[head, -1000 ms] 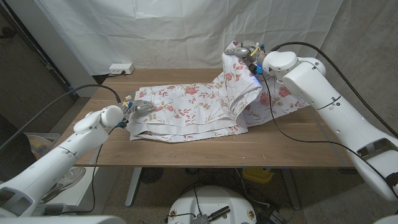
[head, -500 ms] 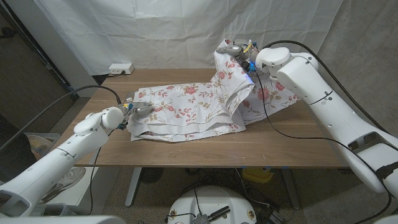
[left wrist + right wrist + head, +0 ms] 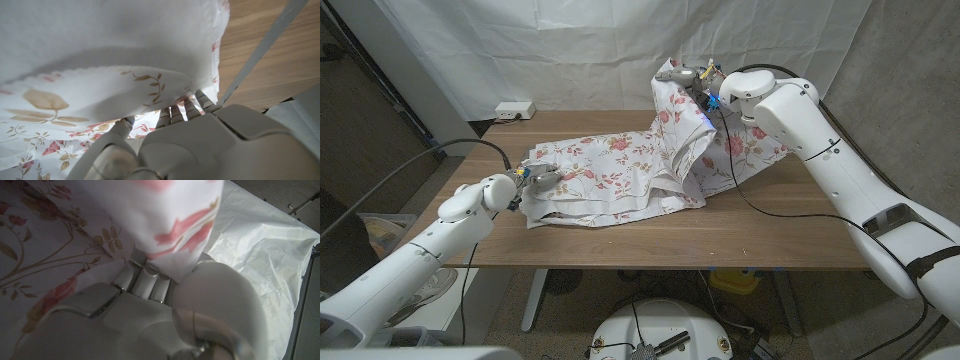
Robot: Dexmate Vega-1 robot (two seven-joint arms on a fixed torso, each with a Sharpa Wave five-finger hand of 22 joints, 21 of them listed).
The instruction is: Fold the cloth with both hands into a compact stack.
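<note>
A white cloth [image 3: 620,170] with red flowers lies across the wooden table [image 3: 720,235], partly doubled over itself. My right hand [image 3: 685,75] grips the cloth's right end and holds it raised above the table's far side, so the fabric hangs down in a fold. My left hand [image 3: 542,177] is open at the cloth's left edge, low at the table. In the left wrist view my fingers [image 3: 172,112] are tucked under the cloth [image 3: 100,55]. The right wrist view has my fingers [image 3: 145,277] closed on the cloth [image 3: 170,215].
A white power strip [image 3: 514,110] sits at the table's far left corner. White sheets hang behind the table. Bare wood runs along the front edge and at the right end.
My right hand has carried the raised cloth end leftward and a little higher, dragging the fold toward the middle. My left hand has stayed almost in place.
</note>
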